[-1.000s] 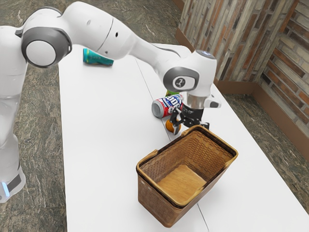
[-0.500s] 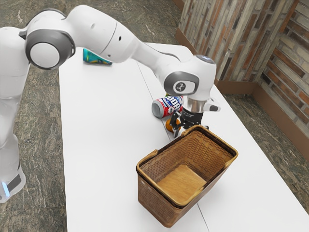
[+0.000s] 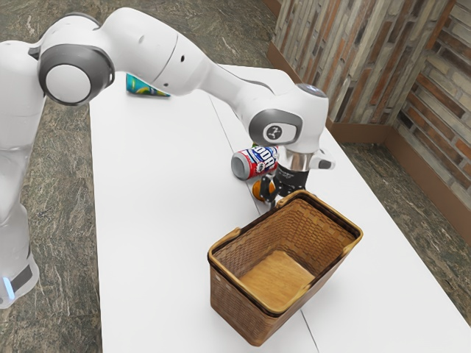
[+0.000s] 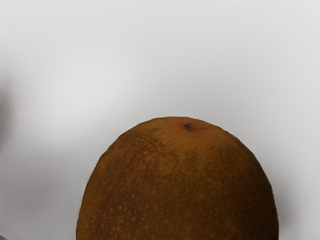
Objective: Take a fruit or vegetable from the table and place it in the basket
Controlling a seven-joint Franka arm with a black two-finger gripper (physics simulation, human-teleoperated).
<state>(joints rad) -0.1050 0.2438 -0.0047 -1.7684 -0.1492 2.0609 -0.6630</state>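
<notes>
Gripper (image 3: pixel 280 193) low over the desk (image 3: pixel 162 220), pointing down, between can and basket. Whether it stands wide, narrow or closed on anything, cannot tell: its lower end is partly lost behind the basket's far rim and crowded against the fruit.

Orange-brown fruit (image 3: pixel 259 192) right at the gripper, on its side toward the exterior view's left, outside the basket. Part of it hidden by the gripper's dark parts; contact hard to judge.

Soda can (image 3: pixel 254 162) just past the fruit from the gripper, lying on its side, grey end toward the exterior view's left; its far end goes behind the arm (image 3: pixel 154 48). Sliver of a green thing (image 3: pixel 255 144) beyond the can, mostly covered, kind unclear.

Wicker basket (image 3: pixel 235 294) close by on the gripper's other side, upright, its tan inner floor in sight. Well apart from the gripper, near the desk's far end, a teal object (image 3: pixel 140 86), upper part cut off by the arm; cannot name it.

Wrist view gives what the exterior one does not: rounded top of the fruit, speckled skin, small dark spot near the crown, lower part cut off by the frame. Exterior view alone gives can, basket and teal object.
</notes>
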